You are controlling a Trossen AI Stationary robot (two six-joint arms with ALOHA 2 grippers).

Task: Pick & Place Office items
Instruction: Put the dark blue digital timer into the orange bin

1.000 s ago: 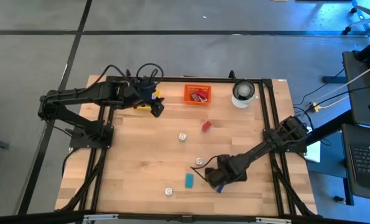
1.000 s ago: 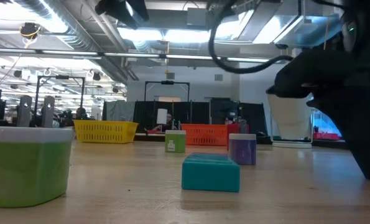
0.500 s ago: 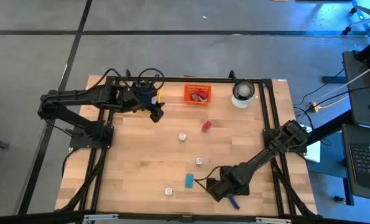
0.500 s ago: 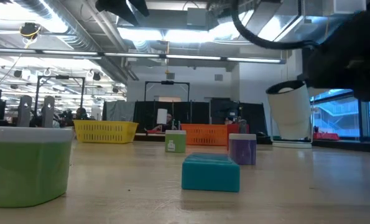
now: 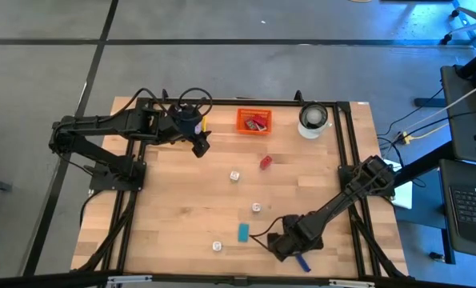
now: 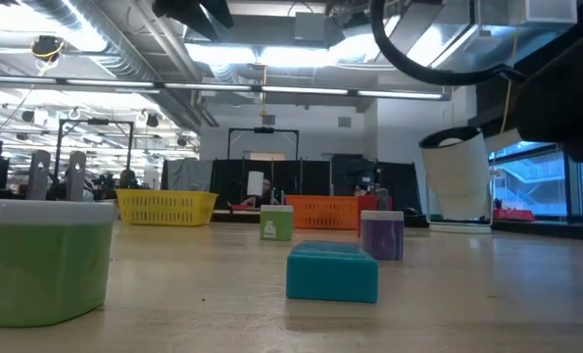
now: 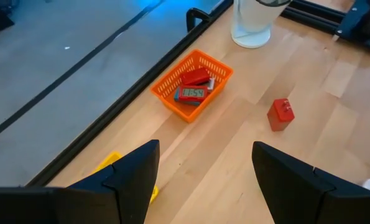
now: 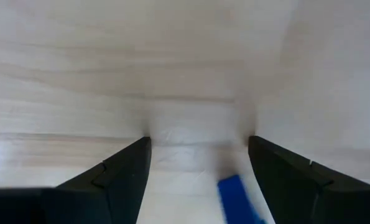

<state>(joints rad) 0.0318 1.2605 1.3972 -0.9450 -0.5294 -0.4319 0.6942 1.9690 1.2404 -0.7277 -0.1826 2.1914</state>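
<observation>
Loose office items lie flat on the wooden table: a red block [image 5: 266, 162], a white cube [image 5: 234, 175], a pale cube [image 5: 256, 207], a teal block [image 5: 243, 232] and another white cube [image 5: 218, 246]. My right gripper [image 8: 199, 146] stands open, pointing down close over the table near its near edge. A blue piece [image 8: 237, 198] lies between its fingers, nearer one of them, and also shows beside the right gripper [image 5: 290, 250] in the high view. My left gripper [image 7: 204, 149] hangs open and holds nothing above the table's far left part. My right gripper has the blue piece [image 5: 302, 262] between its open fingers, which point down from above. Whether either finger touches the piece, I cannot tell.
An orange tray [image 5: 254, 122] holding red pieces stands at the far edge. A white round container [image 5: 312, 120] is to its right. A yellow tray [image 5: 203, 122] is mostly hidden under my left arm. Dark frame rails [image 5: 346, 160] run along the table's sides.
My right gripper has gone toward the table's near edge and a little to the right, still open and pointing down. The blue piece shows beside it in each frame, now closer to the near edge. My left gripper has rolled a little in place.
</observation>
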